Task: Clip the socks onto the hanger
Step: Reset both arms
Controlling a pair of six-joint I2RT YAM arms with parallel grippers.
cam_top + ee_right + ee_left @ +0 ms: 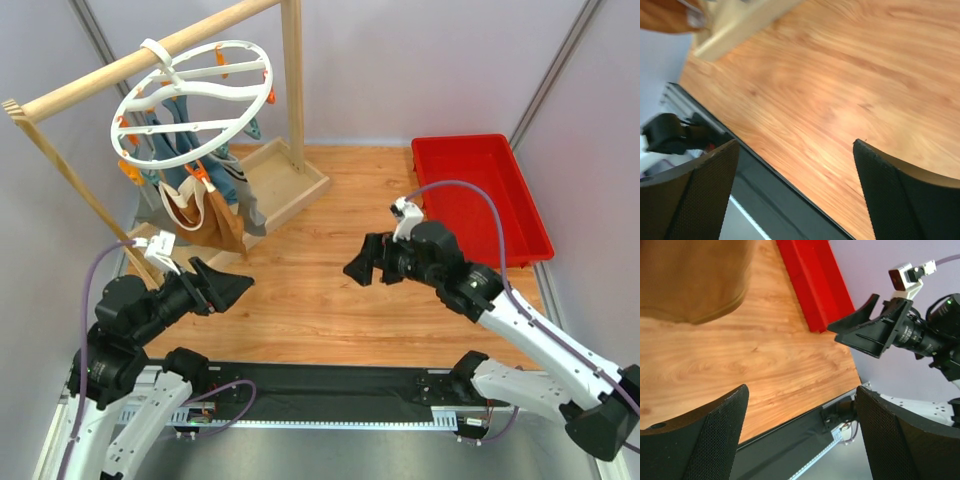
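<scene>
The white round hanger (195, 105) hangs by its hook from the wooden rail at the back left, with orange and teal clips under it. A light grey sock with a striped cuff (243, 190) hangs below the ring's right side, beside a teal-blue cloth and a brown tote bag (205, 220). I cannot make out a second sock. My left gripper (225, 288) is open and empty, high over the table in front of the bag; its jaws stand wide apart in the left wrist view (800, 440). My right gripper (362, 262) is open and empty at mid table, as the right wrist view (795, 195) shows.
The wooden rail frame (290, 90) stands on a tray-like base (290, 185) at the back left. A red bin (480, 195) sits at the back right and shows in the left wrist view (810, 285). The two grippers face each other across bare wooden tabletop (300, 290).
</scene>
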